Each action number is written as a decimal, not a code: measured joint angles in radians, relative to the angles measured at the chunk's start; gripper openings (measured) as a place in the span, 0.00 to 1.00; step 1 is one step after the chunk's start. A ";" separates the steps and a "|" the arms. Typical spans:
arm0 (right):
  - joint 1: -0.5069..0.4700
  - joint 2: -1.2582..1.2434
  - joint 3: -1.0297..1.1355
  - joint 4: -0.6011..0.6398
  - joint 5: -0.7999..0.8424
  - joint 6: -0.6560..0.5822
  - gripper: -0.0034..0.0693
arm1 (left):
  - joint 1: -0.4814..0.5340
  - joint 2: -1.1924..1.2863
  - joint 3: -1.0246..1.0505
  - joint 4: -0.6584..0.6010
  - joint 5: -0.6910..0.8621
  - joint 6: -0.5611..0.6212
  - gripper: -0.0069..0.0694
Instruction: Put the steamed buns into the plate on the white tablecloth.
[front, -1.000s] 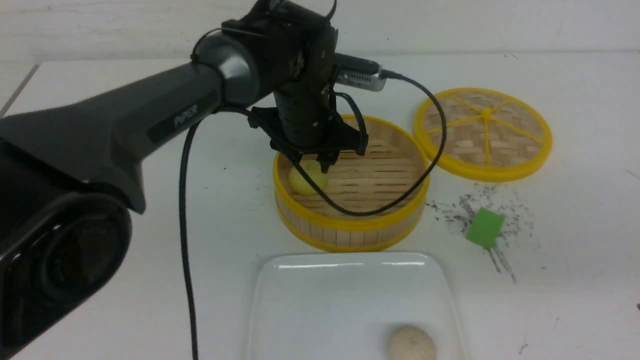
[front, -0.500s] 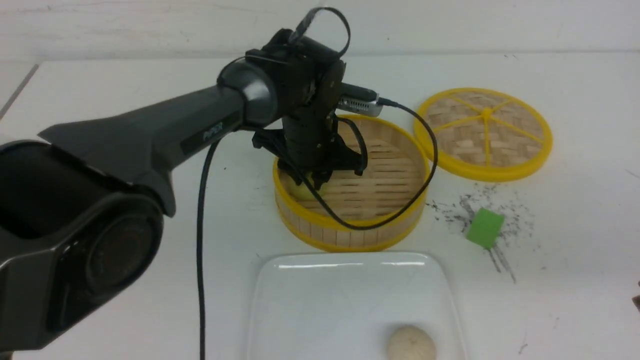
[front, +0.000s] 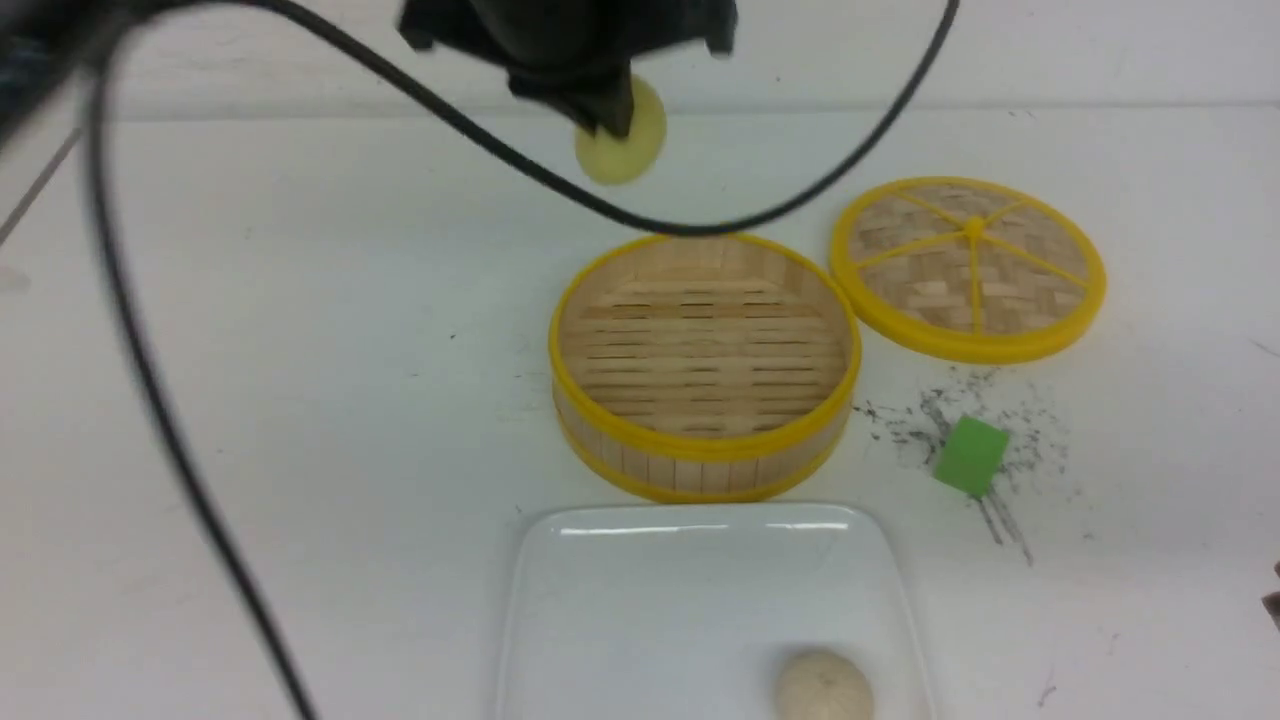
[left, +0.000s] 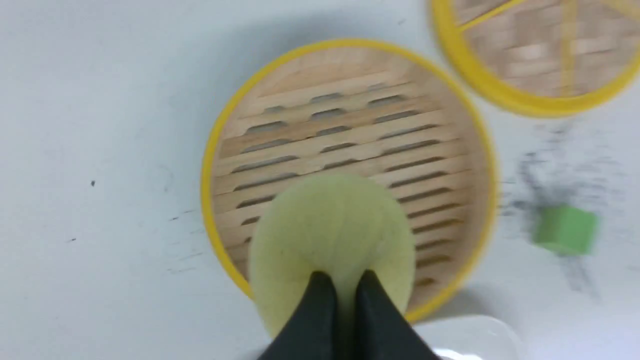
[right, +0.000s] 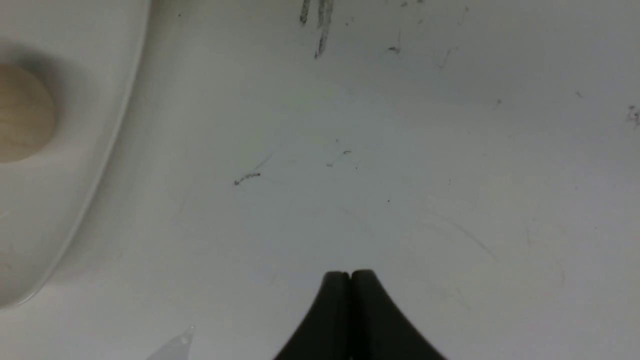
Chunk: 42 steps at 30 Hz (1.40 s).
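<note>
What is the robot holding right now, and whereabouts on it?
The pale yellow bun, pinched at its edge in the left jaws, which have closed nearly together.

You're looking at what seems a robotics lab or test bench: a black robot arm with trailing cable (front: 560, 35) reaches over a scuffed white table covering (front: 330, 400), backed by a plain white panel (front: 900, 50).

Pale yellow bun (front: 640, 140), beige bun (front: 825, 685); green cube (front: 971, 456), white plate (front: 700, 600)
</note>
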 joint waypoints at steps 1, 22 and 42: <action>0.000 0.000 0.000 0.000 0.000 0.000 0.06 | 0.000 -0.047 0.050 -0.049 0.000 0.018 0.12; 0.000 -0.011 0.002 0.026 -0.021 0.000 0.08 | 0.000 -0.171 1.004 -0.391 -0.379 0.112 0.31; 0.000 -0.796 0.114 0.019 -0.122 0.198 0.09 | 0.000 -0.143 0.981 -0.394 -0.403 0.114 0.59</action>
